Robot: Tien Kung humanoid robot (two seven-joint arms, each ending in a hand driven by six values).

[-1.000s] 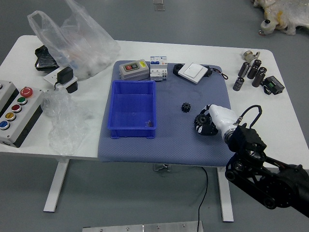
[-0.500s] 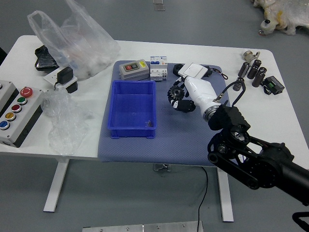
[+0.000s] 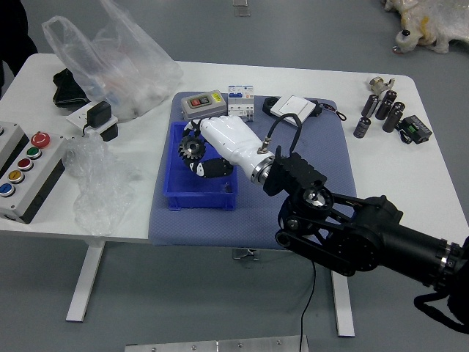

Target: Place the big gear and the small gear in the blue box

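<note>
Big gear (image 3: 192,147) is in the grasp of your right hand (image 3: 229,138), toothed face showing, over the left part of the blue box (image 3: 194,201). Your right arm (image 3: 344,235) reaches in from the box's right, above the blue mat (image 3: 209,229). Just beyond the box sits the gray device (image 3: 204,105). You cannot tell where the small gear lies; it is hidden from view.

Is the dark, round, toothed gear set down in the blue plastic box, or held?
Held: the robot's white-backed right hand grips the gear over the box.
</note>
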